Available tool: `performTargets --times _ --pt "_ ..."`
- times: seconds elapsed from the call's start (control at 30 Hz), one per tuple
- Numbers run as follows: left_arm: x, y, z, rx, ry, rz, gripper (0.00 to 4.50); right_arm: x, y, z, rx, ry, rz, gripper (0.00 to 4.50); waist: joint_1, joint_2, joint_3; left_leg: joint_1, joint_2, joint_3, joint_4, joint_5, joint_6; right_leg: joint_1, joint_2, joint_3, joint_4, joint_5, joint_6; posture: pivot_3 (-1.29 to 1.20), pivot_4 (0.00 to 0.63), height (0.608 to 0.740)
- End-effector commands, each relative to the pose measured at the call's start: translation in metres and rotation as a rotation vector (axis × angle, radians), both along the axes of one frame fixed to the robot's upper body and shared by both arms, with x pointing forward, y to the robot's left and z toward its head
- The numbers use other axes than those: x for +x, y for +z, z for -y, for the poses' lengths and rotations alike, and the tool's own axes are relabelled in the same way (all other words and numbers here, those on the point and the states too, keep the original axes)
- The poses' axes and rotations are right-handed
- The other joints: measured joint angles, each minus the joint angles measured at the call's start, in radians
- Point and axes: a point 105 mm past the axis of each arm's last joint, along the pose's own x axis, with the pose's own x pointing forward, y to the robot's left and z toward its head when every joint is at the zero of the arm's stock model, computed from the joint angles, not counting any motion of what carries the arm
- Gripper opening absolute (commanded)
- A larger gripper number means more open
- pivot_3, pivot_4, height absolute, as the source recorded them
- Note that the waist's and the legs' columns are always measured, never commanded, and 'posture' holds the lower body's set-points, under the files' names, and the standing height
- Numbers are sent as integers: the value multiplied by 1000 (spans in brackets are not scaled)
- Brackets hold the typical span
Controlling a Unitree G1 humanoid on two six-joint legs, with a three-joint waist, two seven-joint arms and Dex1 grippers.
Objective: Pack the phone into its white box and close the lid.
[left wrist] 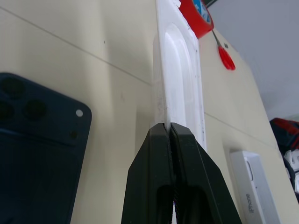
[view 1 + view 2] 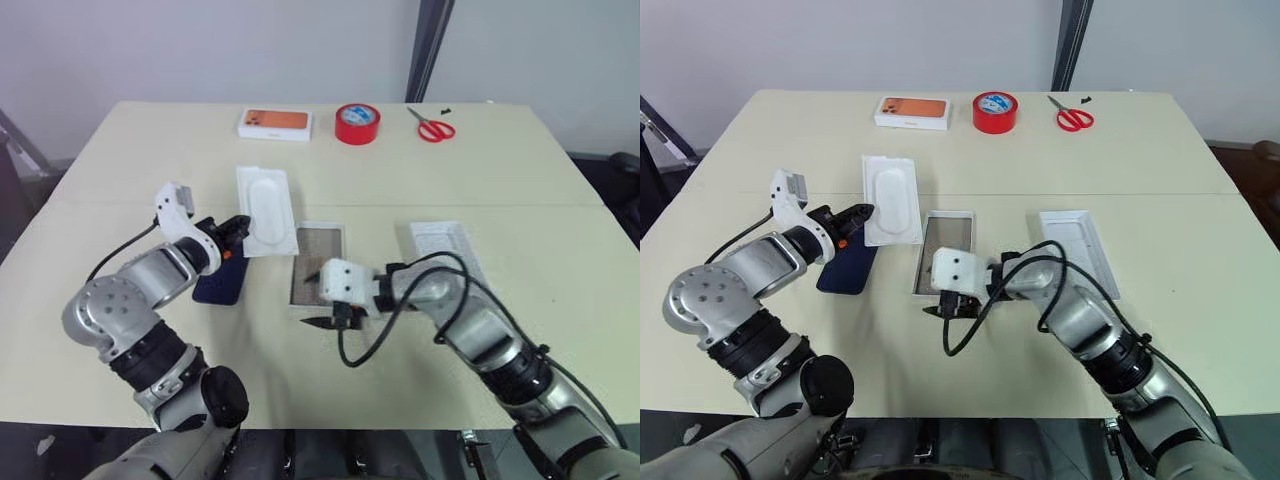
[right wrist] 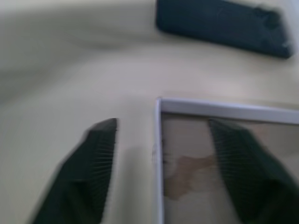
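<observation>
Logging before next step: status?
Left hand shut on thin white plastic insert. Right hand open astride shallow white box wall. Dark navy phone still on table.

The phone [image 1: 37,154] has a glossy dark blue back that looks like glass. The white box [image 2: 945,252] looks like matt card, its floor brownish and dull. The thin insert [image 1: 180,88] is smooth white moulded plastic. The bench [image 2: 480,180] is matt and cream. The left tool's fingers [image 1: 187,186] are smooth black plastic; the right tool's pads [image 3: 100,154] are finely ribbed.
</observation>
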Motion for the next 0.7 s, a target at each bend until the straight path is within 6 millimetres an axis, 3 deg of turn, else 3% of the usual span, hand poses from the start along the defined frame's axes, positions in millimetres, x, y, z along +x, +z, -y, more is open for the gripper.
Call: performTargets --times 0.03,0.2,0.33,0.47,0.7 --pt "-6 4 25 17 -88 28 0 -4 26 26 39 -13 19 3152 4 0 0 0 0 0 0 0 0 0 0 0 0 0 0 0 150 725" --pt "-12 -5 51 3 -140 -2 0 0 29 51 3 -70 16 3152 -4 -1 0 0 0 0 0 -3 5 0 0 0 0 0 0 0 150 725" --pt "-14 -8 58 4 -153 -20 0 3 29 53 1 -83 23 3152 -6 -1 0 1 1 0 -1 -3 5 0 1 0 1 0 0 0 150 725" --pt "-19 -25 66 22 -156 -91 0 10 27 53 -6 -105 52 3152 0 -1 0 1 1 0 -1 -3 5 1 1 1 0 0 0 0 150 725" --pt "-25 -28 73 21 -181 -96 0 11 25 50 1 -101 60 3152 2 -2 1 1 0 0 0 -2 3 1 0 1 0 0 0 0 150 725"
